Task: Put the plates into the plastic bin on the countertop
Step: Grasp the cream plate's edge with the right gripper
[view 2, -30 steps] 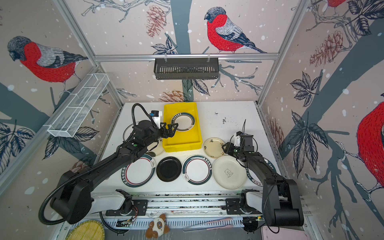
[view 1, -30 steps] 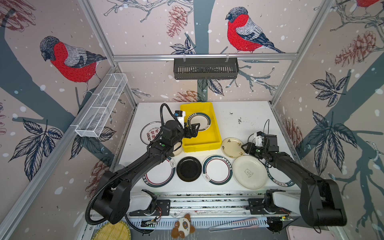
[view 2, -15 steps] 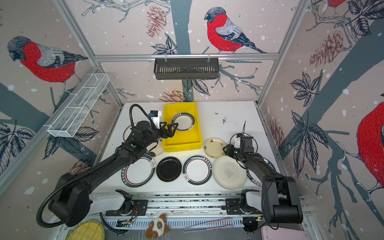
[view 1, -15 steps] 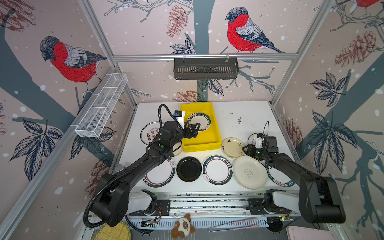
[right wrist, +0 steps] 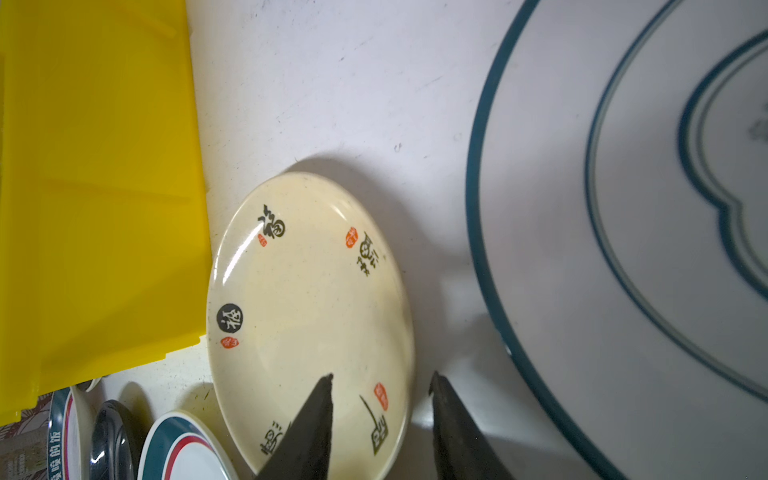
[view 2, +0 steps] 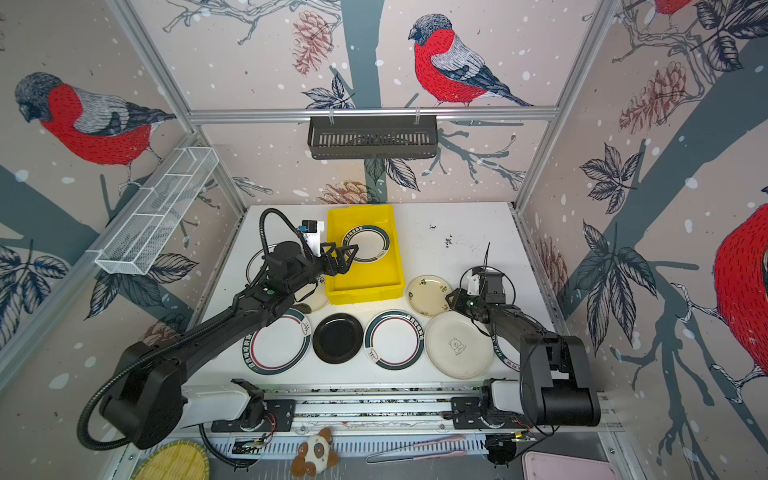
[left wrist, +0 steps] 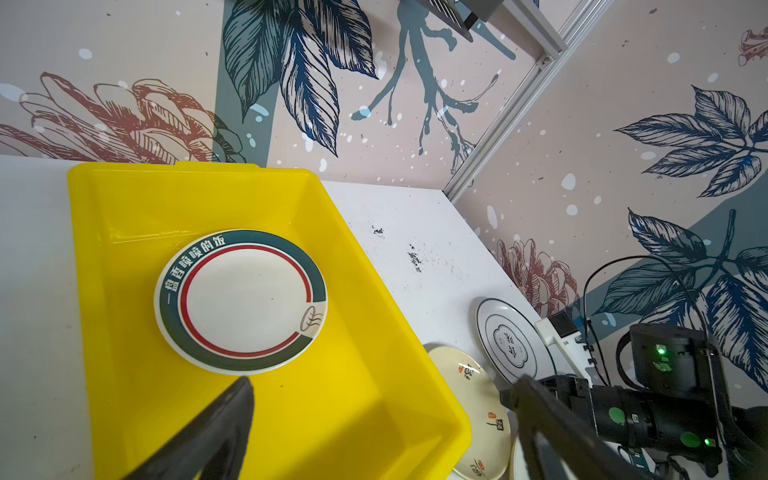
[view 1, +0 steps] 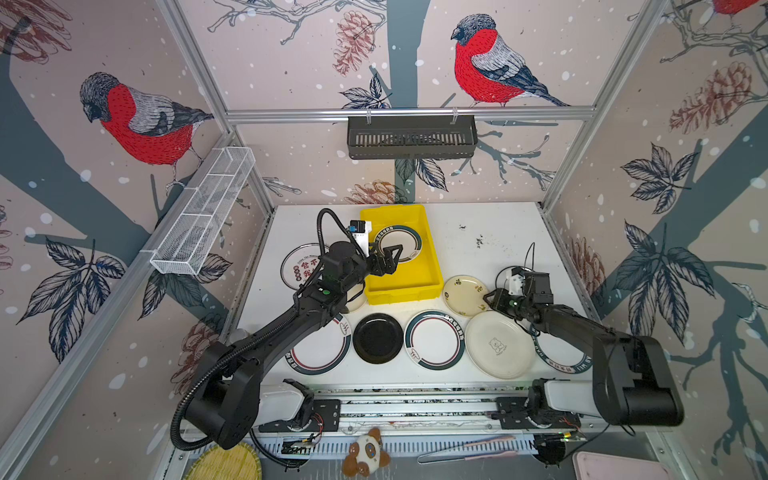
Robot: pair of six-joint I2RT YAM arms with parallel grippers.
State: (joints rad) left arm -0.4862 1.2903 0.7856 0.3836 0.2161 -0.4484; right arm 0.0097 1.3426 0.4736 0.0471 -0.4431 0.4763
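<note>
The yellow plastic bin (view 1: 428, 270) stands on the white countertop (view 1: 498, 232) and holds one teal-red rimmed plate (view 1: 398, 244) flat in its far half. My left gripper (view 1: 388, 259) hovers open over the bin's left side; in the left wrist view nothing sits between its fingers (left wrist: 224, 415). My right gripper (view 1: 490, 297) is low at the small cream plate (right wrist: 307, 299) with black characters. Its jaws straddle that plate's rim with a gap on both sides. More plates lie along the front: teal-red (view 1: 320, 347), black (view 1: 377, 338), teal-red (view 1: 434, 340), cream bear (view 1: 498, 349).
A white plate with thin teal lines (right wrist: 623, 208) lies beside the right gripper. Another plate (view 1: 299, 266) lies left of the bin. A black slotted basket (view 1: 411, 137) and a white wire basket (view 1: 203, 216) hang on the walls. A woven disc (view 1: 226, 463) and plush toy (view 1: 365, 453) lie below the front rail.
The right gripper's jaws have narrowed around the small cream plate's rim and it has shifted slightly towards the plate. The left arm has barely moved.
</note>
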